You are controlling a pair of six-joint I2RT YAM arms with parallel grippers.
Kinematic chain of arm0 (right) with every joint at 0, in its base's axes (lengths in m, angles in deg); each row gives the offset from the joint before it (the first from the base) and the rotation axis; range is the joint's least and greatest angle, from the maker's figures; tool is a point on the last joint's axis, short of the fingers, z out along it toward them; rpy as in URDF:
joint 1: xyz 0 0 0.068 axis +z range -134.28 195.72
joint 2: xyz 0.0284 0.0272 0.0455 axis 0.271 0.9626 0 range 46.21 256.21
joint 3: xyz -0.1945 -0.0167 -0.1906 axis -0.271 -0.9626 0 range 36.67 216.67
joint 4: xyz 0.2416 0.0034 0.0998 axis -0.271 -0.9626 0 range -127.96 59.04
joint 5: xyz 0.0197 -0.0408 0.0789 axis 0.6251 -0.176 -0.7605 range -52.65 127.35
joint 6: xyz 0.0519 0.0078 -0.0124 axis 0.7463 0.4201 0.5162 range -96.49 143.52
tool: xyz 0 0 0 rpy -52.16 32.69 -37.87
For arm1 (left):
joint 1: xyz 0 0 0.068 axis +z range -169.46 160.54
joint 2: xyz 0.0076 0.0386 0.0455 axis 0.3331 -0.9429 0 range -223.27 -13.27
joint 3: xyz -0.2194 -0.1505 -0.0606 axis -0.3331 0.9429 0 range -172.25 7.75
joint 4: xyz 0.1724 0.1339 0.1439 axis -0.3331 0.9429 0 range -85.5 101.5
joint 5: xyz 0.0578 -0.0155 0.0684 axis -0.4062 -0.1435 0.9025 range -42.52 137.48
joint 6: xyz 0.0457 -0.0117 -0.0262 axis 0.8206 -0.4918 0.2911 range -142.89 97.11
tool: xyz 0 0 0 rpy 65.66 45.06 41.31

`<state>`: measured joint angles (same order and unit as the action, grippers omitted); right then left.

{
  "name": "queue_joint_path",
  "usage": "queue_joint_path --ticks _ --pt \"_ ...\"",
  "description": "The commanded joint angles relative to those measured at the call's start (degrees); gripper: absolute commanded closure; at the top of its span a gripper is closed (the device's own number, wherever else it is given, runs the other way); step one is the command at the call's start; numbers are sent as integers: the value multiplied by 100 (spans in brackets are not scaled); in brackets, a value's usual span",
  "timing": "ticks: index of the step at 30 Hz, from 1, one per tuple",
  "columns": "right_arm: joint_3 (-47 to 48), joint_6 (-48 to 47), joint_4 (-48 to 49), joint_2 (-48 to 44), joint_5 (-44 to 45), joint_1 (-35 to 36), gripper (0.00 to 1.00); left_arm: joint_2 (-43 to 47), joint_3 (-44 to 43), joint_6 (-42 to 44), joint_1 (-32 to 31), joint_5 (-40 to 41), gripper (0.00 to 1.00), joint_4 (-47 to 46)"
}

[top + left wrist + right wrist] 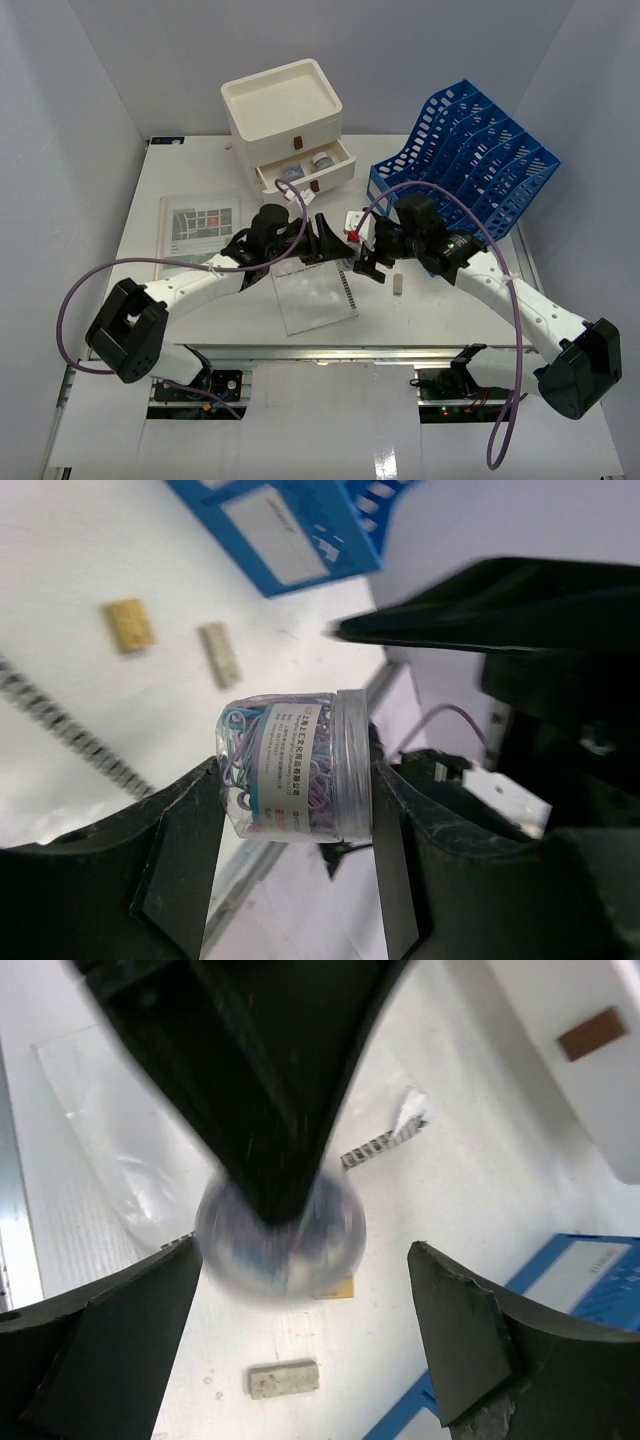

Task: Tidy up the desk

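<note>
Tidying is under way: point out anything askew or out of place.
One drawer of the white box stands pulled open. A clear plastic sleeve lies skewed to the desk edge, and a small grey block sits loose beside it. The left gripper holds a jar of paper clips off the surface.

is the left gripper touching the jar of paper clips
Touching. In the left wrist view the left gripper clamps the jar of paper clips, a finger flush against each end.
</note>
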<state>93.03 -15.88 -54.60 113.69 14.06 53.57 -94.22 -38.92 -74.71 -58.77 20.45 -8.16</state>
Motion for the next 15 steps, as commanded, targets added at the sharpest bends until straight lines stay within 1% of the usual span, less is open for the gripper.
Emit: queue_joint_path --ticks 1,3,5,6,10,11,13,15 --pt "4 163 501 -666 110 -339 10 408 -422 1066 959 673 100 1574" --pt "-144 209 501 -851 -100 -563 10 366 -764 1461 1441 1078 100 2058" --pt "-351 323 569 -1052 -360 -843 10 228 -1464 1856 1669 1503 100 2621" --pt "-512 356 672 -1169 -533 -1043 10 164 -1647 2076 1766 1608 100 2720" --pt "-1053 639 1122 -1475 -974 -1592 10 -496 -3061 2642 1875 2381 100 3309" --pt "-1187 670 1168 -1484 -1019 -1631 10 -634 -3305 2703 1875 2511 100 3488" --pt "-1241 687 1146 -1576 -1033 -1723 10 -1139 -4056 2842 1875 3019 100 3644" --pt "-1307 684 1168 -1674 -1079 -1760 10 -1450 -4420 2965 1873 3281 100 3763"
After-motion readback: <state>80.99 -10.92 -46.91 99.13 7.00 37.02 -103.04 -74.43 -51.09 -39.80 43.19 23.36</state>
